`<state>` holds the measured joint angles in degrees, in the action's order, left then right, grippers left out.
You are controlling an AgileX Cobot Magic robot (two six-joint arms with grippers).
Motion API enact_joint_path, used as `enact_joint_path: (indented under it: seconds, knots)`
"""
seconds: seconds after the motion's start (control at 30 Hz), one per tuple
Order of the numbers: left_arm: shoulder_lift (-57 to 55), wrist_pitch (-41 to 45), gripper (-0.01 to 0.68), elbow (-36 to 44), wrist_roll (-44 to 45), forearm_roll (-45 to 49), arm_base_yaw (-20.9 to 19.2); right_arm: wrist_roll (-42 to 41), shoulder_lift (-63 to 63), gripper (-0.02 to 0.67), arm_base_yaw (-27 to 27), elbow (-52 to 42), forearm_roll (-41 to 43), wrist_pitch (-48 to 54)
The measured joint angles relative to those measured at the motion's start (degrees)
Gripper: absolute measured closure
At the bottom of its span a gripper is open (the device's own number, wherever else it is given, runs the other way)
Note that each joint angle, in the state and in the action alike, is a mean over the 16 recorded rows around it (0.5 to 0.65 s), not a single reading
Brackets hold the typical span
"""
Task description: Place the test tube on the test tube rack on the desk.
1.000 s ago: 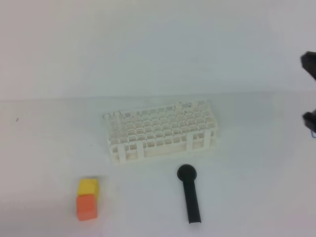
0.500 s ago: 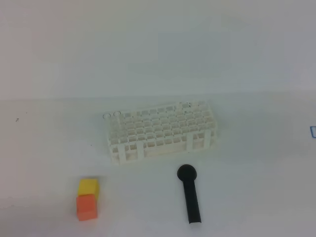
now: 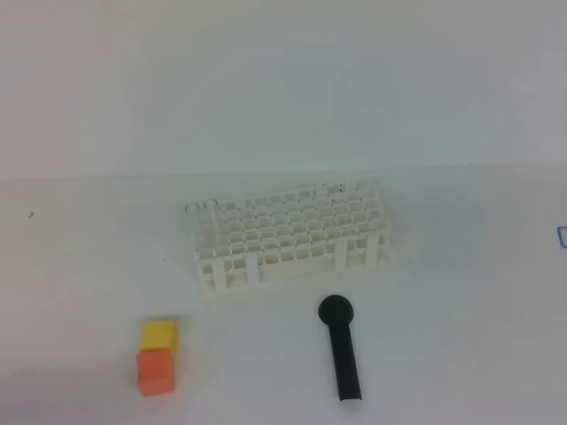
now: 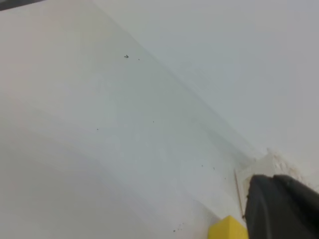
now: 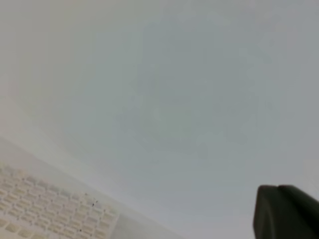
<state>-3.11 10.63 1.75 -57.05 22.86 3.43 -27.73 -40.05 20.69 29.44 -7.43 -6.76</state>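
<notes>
The white test tube rack (image 3: pixel 288 235) stands in the middle of the desk (image 3: pixel 89 266). Two clear test tube rims (image 3: pixel 201 206) show upright in holes at the rack's far left corner. Neither gripper appears in the exterior high view. In the left wrist view my left gripper (image 4: pixel 274 186) is a dark mass at the bottom right, jaws together and holding nothing, with a corner of the rack (image 4: pixel 256 167) just beyond it. My right gripper (image 5: pixel 279 194) is likewise shut and empty, high above and to the right of the rack (image 5: pixel 50 209).
A black round-headed stick (image 3: pixel 341 350) lies in front of the rack. A yellow cube (image 3: pixel 159 335) and an orange cube (image 3: pixel 155 370) sit together at the front left; the yellow cube (image 4: pixel 227 230) also shows in the left wrist view. A blue mark (image 3: pixel 562 235) lies at the right edge.
The right arm's black parts, seen at the right edge of the exterior high view a second ago, have withdrawn out of that view. Everything on the desk stayed put.
</notes>
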Motion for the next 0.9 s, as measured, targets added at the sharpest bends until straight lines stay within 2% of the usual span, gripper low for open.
enact_joint_path:
  seconds: [0.17,0.4,0.63,0.9]
  knots:
    - [0.0,0.0,0.674,0.0,0.0,0.0,0.0,-9.53,1.95,0.65,-2.94,-2.05,-14.07,-0.02]
    - [0.0,0.0,0.674,-0.12,0.0,-0.03,0.0,-18.29,12.1,0.65,-11.19,-10.11,-28.64,2.37]
    - [0.0,-0.05,0.674,0.12,-0.04,0.03,0.0,-19.67,28.24,0.65,-18.87,-21.03,-33.35,4.79]
    - [0.0,0.0,0.674,0.24,-0.05,0.06,-0.1,-17.75,39.46,0.65,-21.24,-28.2,-34.2,4.77]
